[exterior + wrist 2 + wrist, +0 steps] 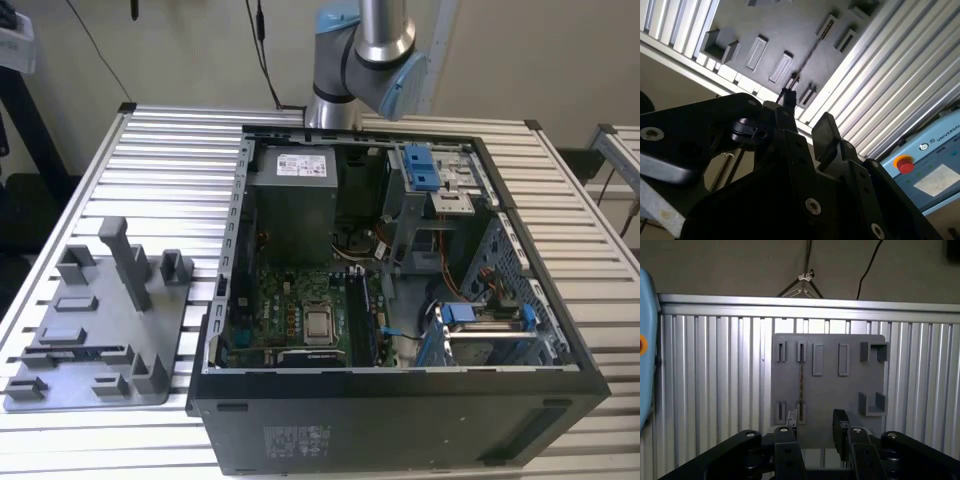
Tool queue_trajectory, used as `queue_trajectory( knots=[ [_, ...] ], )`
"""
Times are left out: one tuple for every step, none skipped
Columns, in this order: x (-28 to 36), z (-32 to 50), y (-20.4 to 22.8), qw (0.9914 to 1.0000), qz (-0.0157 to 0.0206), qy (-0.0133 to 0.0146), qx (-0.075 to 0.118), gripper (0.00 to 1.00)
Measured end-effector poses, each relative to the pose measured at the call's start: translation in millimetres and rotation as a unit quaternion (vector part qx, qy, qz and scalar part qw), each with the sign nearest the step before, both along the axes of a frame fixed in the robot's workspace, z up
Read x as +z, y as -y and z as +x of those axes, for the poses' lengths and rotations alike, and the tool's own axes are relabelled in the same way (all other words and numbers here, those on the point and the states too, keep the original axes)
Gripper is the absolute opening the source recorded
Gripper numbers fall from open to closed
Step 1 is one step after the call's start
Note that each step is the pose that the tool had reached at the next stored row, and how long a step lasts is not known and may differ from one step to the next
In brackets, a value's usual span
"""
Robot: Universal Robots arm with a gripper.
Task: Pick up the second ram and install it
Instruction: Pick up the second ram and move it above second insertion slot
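Plainly, in the exterior view the open computer case [400, 420] lies on the slatted table [150, 140] and holds a green circuit board [290, 290] with a square chip socket [320, 325]. A grey power box [295, 200] sits behind the board and blue drive brackets [422, 165] toward the exterior view's right. The grey plate [100, 330] with its upright blocks lies on the table just beside the case, on the exterior view's left, and the arm [365, 50] rises beyond the case's far wall. In the first wrist view the plate [830, 390] lies on the table's slats [715, 380]. The second ram [801, 380] stands on edge in the plate's slots, showing as a thin dark line. The gripper [815, 422] hangs above the plate's near edge with its jaws apart and the plate and the ram showing in the gap. One finger [790, 417] is close beside the ram's near end, though I cannot tell whether they touch. In the second wrist view the ram [807, 57] crosses the plate [790, 30] as the same thin line, ending near the spread gripper [807, 114]. A pale blue box with a red button [904, 164] lies past the table's edge.
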State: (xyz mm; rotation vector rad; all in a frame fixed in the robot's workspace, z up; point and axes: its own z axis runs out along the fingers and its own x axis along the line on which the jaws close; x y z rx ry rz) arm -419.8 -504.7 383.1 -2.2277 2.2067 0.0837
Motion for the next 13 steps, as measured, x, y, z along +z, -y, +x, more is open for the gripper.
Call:
queue_trajectory(
  knots=[
    [0.0,0.0,0.0,1.00000,0.0000,0.0000,0.000,0.42],
    [-0.3,0.0,0.0,1.00000,0.0000,0.0000,0.000,0.42],
    [-0.8,0.0,0.0,1.00000,0.0001,0.0000,0.000,0.42],
    [-1.4,-0.1,-0.1,1.00000,0.0006,0.0000,0.000,0.42],
    [-2.1,-0.1,-0.1,1.00000,0.0012,0.0000,0.000,0.42],
    [-2.9,-0.2,-0.1,1.00000,0.0018,0.0000,0.000,0.42],
    [-4.0,-0.1,0.0,1.00000,0.0026,0.0000,0.000,0.42],
    [-5.2,-0.2,0.0,0.99999,0.0041,0.0000,0.000,0.42],
    [-6.3,-0.2,0.0,0.99998,0.0056,0.0000,0.000,0.42],
    [-7.5,-0.3,0.0,0.99997,0.0073,0.0000,0.000,0.42],
    [-8.8,-0.3,-0.1,0.99996,0.0088,0.0001,0.000,0.42],
    [-10.2,-0.3,-0.1,0.99996,0.0092,0.0002,0.000,0.42],
    [-11.6,-0.3,-0.1,0.99996,0.0091,0.0001,0.000,0.42]
  ],
)
